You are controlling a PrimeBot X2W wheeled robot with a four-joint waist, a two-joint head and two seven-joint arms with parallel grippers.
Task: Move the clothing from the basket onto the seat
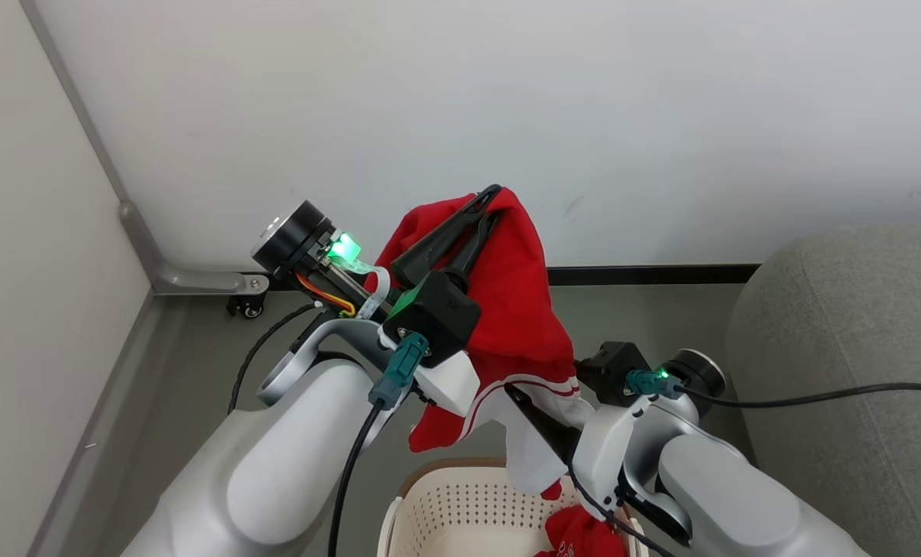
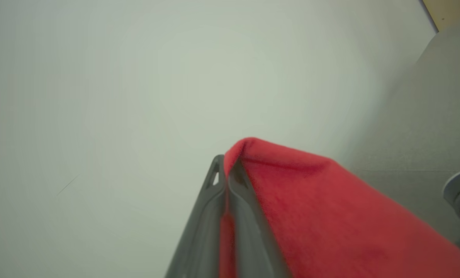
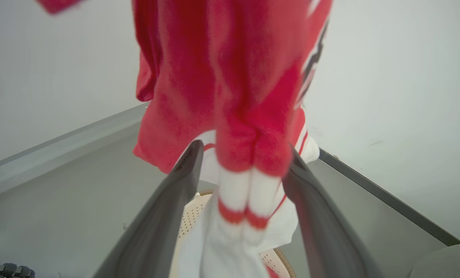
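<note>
1. The left pincer (image 1: 493, 203) is raised high in front of the wall, its fingers pressed together on a fold of one red garment (image 1: 518, 309). The left wrist view shows cloth caught between the closed fingertips (image 2: 230, 173).
2. That garment hangs straight down from the pinch, its long axis near vertical. Its white-trimmed lower end dangles just above the basket (image 1: 445, 495).
3. The right pincer (image 3: 243, 148) sits lower, with its fingers spread wide. The hanging hem falls between them, but I cannot tell whether either finger touches the cloth. It is not pinching anything.
4. A second garment (image 1: 580, 534) lies inside the basket, at its right side by the right forearm.
5. The seat (image 1: 839, 325) stands to the robot's right, well apart from the hanging garment, and the right arm is the nearer one.
6. My judgement is that the coming move turns on this layout. The cloth is already lined up inside the right pincer's gap, so closing there would give a two-point hold. The carry must then swing rightward to the seat, with the hem lifted clear of the basket rim.
</note>
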